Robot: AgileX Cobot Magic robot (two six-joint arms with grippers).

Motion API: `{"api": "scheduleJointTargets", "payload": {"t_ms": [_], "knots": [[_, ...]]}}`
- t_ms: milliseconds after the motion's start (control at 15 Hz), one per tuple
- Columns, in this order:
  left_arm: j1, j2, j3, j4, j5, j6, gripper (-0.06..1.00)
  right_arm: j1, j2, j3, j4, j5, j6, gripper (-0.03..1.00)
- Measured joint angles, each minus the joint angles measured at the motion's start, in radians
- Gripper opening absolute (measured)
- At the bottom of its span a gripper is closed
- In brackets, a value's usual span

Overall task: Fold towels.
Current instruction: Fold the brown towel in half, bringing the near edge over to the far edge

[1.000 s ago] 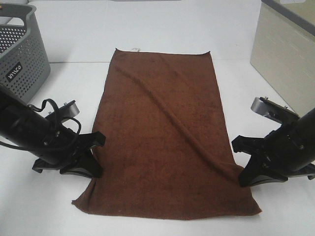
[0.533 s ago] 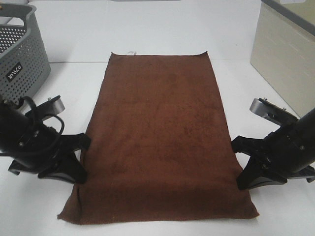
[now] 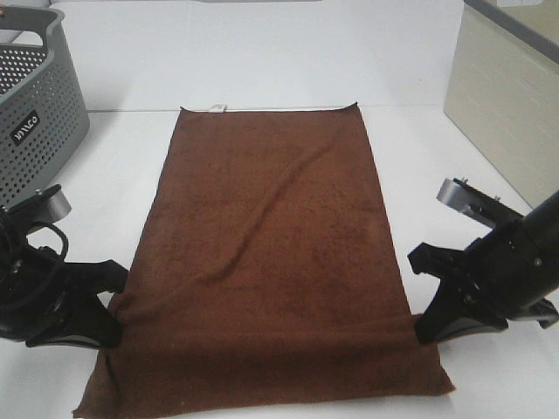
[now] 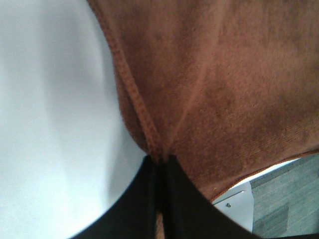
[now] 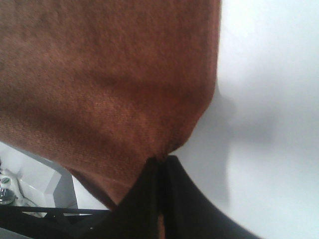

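Far on the left stands a grey plastic basket with little holes [image 3: 35, 96]. It is well apart from the cloth, so I think it will not get in the way of a fold.

Next comes the black left gripper [image 3: 112, 301]. Its two fingers are pressed together on the left long edge of the towel, near the close end.

In the middle, the dark brown fuzzy rectangle towel [image 3: 271, 253] lies spread out on the white table [image 3: 262, 52]. A small white tag [image 3: 217, 108] sits on its far short edge. A soft bump runs slantwise across it.

The towel looks soft, light and floppy. It cannot break, and its fuzzy cloth should not slip out easily. It will sag and wrinkle if only one side is lifted. I think the edges and corners are the best places to hold, both sides at once.

The black right gripper [image 3: 425, 307] pinches the right long edge, also with its fingers pressed together.

Far on the right is a tall beige box [image 3: 507, 96], apart from the towel. The right arm is near it, so a wide swing could bump it.
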Motion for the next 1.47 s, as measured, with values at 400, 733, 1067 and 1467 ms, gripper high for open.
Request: {"api": "scheduleJointTargets", "payload": {"t_ms": [400,733,1067,1467], "knots": [[0.063,0.17,-0.317,-0.004,0.041,-0.023,0.01,0.0,0.089,-0.414,-0.049,0.067,0.038,0.0],[0.132,0.444,-0.786,0.007,0.141,-0.097,0.01,0.0,0.346,-0.892,-0.203,0.166,0.184,0.0],[0.132,0.718,-1.299,0.105,0.14,-0.228,0.01,0.0,0.62,-1.39,-0.347,0.243,0.29,0.0],[0.132,0.916,-1.55,0.158,-0.029,-0.245,0.01,0.0,0.812,-1.632,-0.391,0.098,0.303,0.0]]}}
